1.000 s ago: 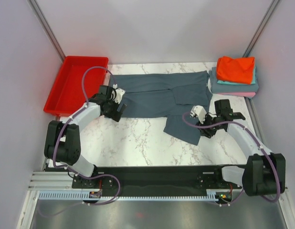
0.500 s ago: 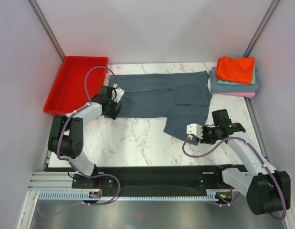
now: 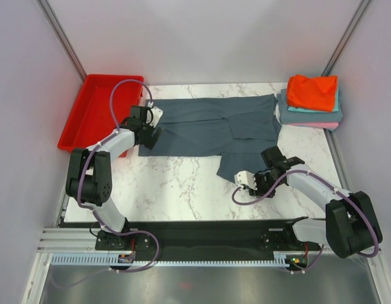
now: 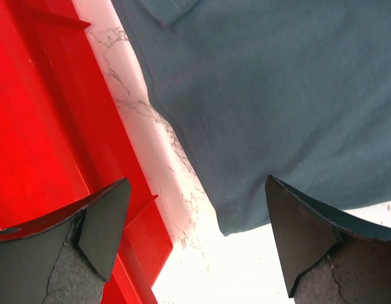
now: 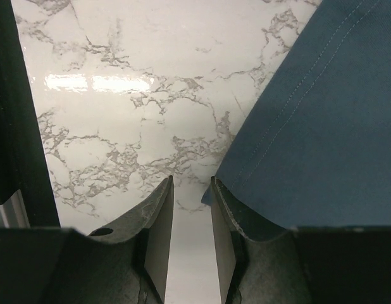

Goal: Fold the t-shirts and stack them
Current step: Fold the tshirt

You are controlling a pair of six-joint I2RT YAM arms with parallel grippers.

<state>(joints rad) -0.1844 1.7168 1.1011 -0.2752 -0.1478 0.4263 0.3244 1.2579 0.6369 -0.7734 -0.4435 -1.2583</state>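
- top view: the slate blue-grey t-shirt (image 3: 208, 123) lies partly folded on the marble tabletop (image 3: 176, 183), its nearest edge just beside the red tray (image 3: 78, 120).
- top view: well apart from the tray, on the other side of that shirt, i see a folded stack: the orange-red t-shirt (image 3: 312, 90) on top, the teal one (image 3: 309, 109) under it, and the pink one (image 3: 322, 125) at the bottom.
- top view: the left gripper (image 3: 150, 136) sits over the shirt corner closest to the tray. the right gripper (image 3: 249, 182) is at the shirt's lower corner, far from the tray.
- left wrist: the left gripper (image 4: 197, 183) is spread wide with nothing in it. one finger (image 4: 100, 221) is above the tray (image 4: 43, 126), the other above the shirt (image 4: 278, 95), with a strip of tabletop (image 4: 142, 120) between them.
- right wrist: the right gripper (image 5: 192, 190) has its jaws only narrowly parted, with bare tabletop (image 5: 132, 114) showing in the gap. the shirt (image 5: 322, 126) corner lies right at one fingertip and no cloth is pinched.
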